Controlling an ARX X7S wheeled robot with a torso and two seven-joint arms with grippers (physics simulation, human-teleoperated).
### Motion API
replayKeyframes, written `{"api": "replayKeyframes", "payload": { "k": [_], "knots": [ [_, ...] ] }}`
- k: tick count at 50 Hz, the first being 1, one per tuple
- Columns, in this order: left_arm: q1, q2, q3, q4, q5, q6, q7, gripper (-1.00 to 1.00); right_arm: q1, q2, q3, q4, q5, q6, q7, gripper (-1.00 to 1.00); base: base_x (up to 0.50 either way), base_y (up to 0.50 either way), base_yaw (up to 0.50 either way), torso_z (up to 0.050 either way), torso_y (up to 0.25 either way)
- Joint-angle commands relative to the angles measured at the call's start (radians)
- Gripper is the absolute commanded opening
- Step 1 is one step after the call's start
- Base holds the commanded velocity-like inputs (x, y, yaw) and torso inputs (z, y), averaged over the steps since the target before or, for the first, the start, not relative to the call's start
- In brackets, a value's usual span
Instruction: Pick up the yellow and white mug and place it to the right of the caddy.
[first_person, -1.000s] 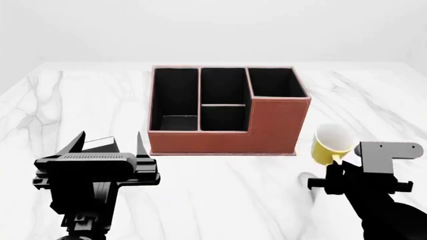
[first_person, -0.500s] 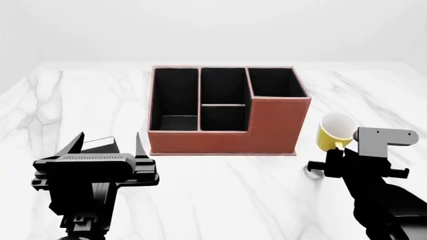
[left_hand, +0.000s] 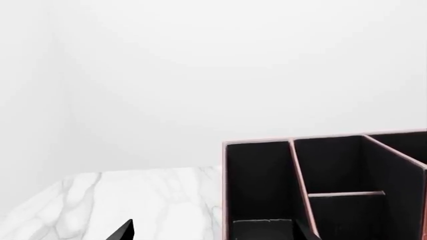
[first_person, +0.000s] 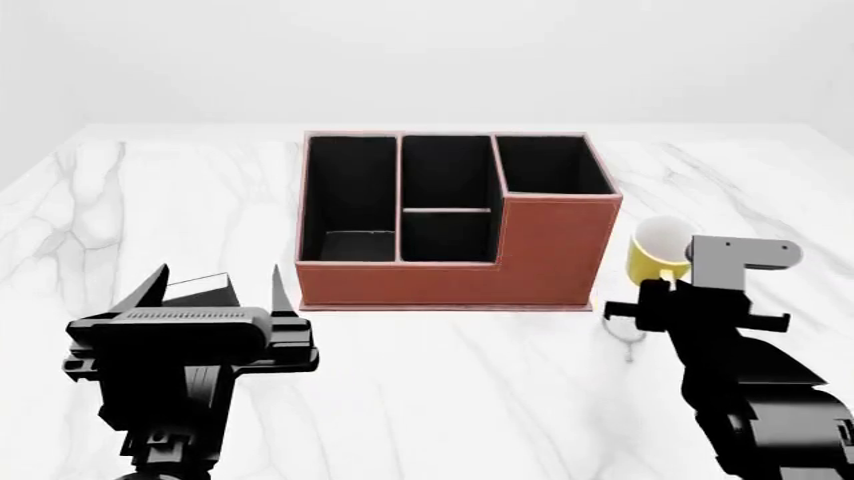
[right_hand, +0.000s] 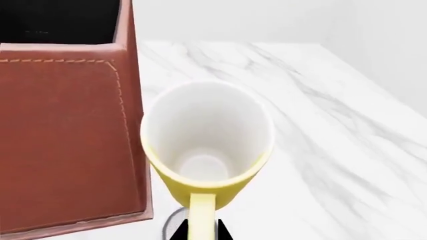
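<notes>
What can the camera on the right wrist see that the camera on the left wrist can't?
Only the right wrist view shows the yellow and white mug: its white inside and its yellow handle, which points toward the camera, with the mug close beside the caddy's reddish-brown outer wall.

Only the left wrist view shows the dividers between the caddy's black-lined compartments; no mug appears there.

Both views share the caddy, the white marble table and the plain pale background.
</notes>
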Motion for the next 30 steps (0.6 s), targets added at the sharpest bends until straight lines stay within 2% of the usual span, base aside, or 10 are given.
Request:
{"api": "replayKeyframes", "payload": {
  "k": [1, 20, 30],
  "knots": [
    [-0.002, -0.003, 0.004, 0.005, -0.003, -0.005, -0.007, 1.00, 0.054, -0.018, -0.033, 0.134, -0.054, -0.080, -0.021, -1.00, 0.00, 0.00, 0.00, 0.000, 0.000],
    [-0.003, -0.008, 0.006, 0.002, -0.011, -0.001, -0.013, 1.00, 0.169, -0.075, -0.089, 0.485, -0.110, -0.279, -0.077, -1.00, 0.00, 0.00, 0.00, 0.000, 0.001],
    [-0.002, -0.012, 0.008, -0.004, -0.014, 0.007, -0.015, 1.00, 0.264, -0.107, -0.108, 0.786, -0.148, -0.459, -0.103, -1.00, 0.00, 0.00, 0.00, 0.000, 0.001]
  ]
}}
